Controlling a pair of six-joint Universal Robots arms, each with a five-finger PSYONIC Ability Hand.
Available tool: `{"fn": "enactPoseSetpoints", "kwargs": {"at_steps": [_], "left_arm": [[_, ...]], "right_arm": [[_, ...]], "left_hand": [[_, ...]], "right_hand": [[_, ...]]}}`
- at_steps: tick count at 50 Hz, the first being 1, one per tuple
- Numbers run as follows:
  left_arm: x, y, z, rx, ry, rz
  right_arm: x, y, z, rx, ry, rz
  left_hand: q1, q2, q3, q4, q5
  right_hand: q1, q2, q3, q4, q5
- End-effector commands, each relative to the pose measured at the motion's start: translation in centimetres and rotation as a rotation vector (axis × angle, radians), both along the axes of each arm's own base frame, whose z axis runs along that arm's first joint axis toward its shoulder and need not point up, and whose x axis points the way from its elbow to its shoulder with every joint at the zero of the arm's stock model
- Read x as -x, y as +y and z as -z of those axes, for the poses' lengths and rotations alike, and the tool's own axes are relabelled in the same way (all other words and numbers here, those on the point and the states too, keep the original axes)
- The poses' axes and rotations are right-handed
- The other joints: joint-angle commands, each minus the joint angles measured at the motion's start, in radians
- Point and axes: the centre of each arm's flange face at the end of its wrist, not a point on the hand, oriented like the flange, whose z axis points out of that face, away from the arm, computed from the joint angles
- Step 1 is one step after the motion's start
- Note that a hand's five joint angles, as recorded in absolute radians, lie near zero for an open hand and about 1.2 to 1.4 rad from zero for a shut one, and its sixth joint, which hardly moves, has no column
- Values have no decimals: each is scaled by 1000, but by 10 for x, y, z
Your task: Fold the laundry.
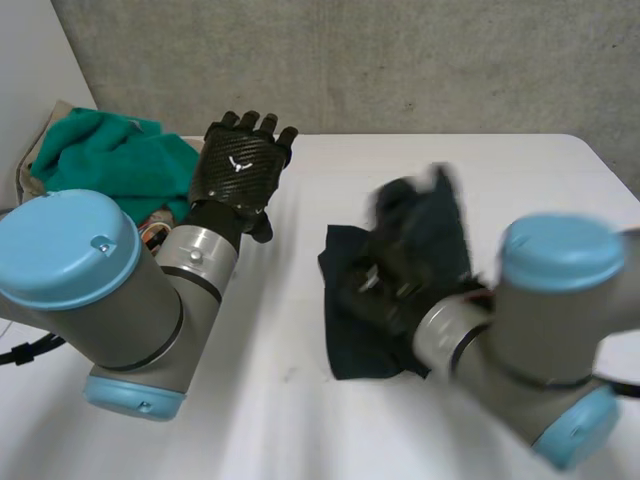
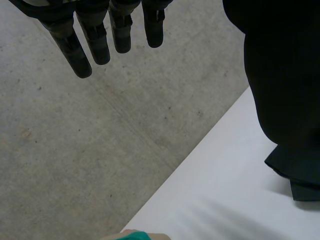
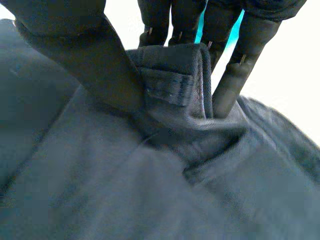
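A teal cloth [image 1: 110, 155] fills a tan container [image 1: 22, 175] whose rim barely shows, the left hand [image 1: 238, 165] hangs straight-fingered and empty, and the blurred right hand [image 1: 385, 285] pinches a hem of the dark garment [image 1: 355, 350] on the white table [image 1: 290, 400] between thumb and fingers.

Your head camera sits behind and between the arms [image 1: 90, 290], looking down on the white table [image 1: 300, 420] toward the concrete wall [image 1: 400, 60]. Your left wrist camera looks along the left hand [image 2: 95, 40], over the table's edge at the same grey concrete, from well back. Your right wrist camera sits very near the dark cloth [image 3: 125, 190], which all three views share.
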Motion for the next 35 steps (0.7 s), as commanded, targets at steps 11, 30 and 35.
{"fn": "enactPoseSetpoints", "kwargs": {"at_steps": [11,30,35], "left_arm": [[26,3,-51,56,167,61],[102,21,95,-353,-104,135],[81,10,115,-406,-224,28]], "right_arm": [[37,-37,-83,-398,-635,186],[98,-121,0,-743,-535,603],[84,-118,30,-749,-434,560]], "left_hand": [[38,27,20,28,5],[76,65,58,66,43],[103,91,84,93,69]], "right_hand": [[-862,-932,-961,-968,-956],[-862,-932,-961,-968,-956],[-862,-932,-961,-968,-956]]}}
